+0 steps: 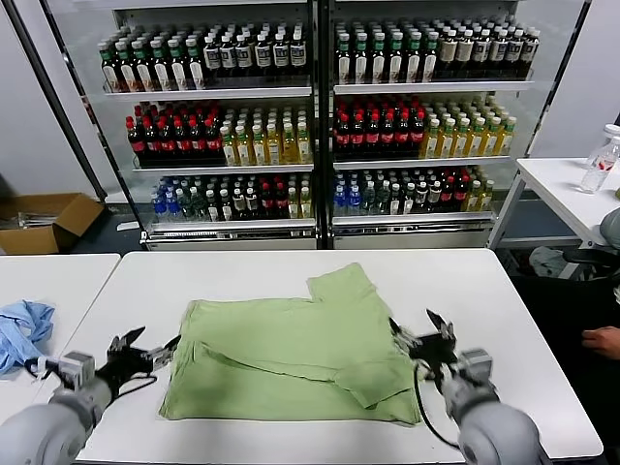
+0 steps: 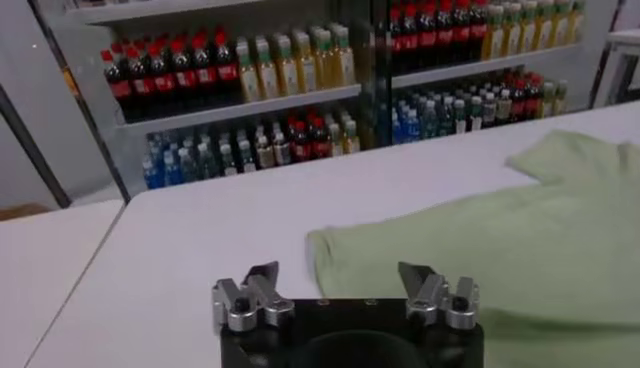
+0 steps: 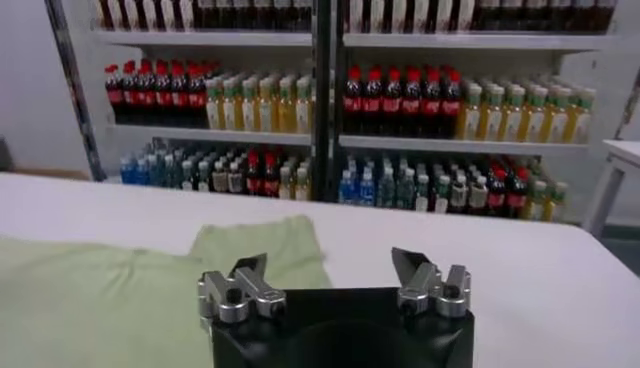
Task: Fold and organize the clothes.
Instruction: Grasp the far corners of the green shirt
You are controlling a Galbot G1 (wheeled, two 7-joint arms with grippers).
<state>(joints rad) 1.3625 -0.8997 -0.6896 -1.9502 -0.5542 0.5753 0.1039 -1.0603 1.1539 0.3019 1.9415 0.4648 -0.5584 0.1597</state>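
The shirt (image 1: 291, 354) is seen lying flat in the lower centre of the head frame, on the white desk (image 1: 484, 291). It is partly folded: one sleeve is seen pointing toward the upper right of the cloth, and a folded flap is laid across its lower right part. No print or buttons can be made out on the side that faces up.

The left gripper (image 1: 145, 354) is found at the lower left of the frame, just beside the shirt's left edge. Its jaws are spread wide and nothing is held between them; in the left wrist view the gripper (image 2: 345, 290) is seen above bare desk, with the shirt's (image 2: 480, 270) edge close by.

The right gripper (image 1: 426, 339) is placed at the lower right, at the shirt's right edge. Its jaws are likewise spread wide and hold nothing; in the right wrist view the gripper (image 3: 330, 278) is shown with the cloth (image 3: 100, 300) to its left and ahead of it.

A light blue garment (image 1: 21, 329) is seen on a second desk (image 1: 68, 281) at the far left. Shelves of bottles (image 1: 320, 116) fill the top of the frame, and a cardboard box (image 1: 44, 221) is seen on the floor at the left.
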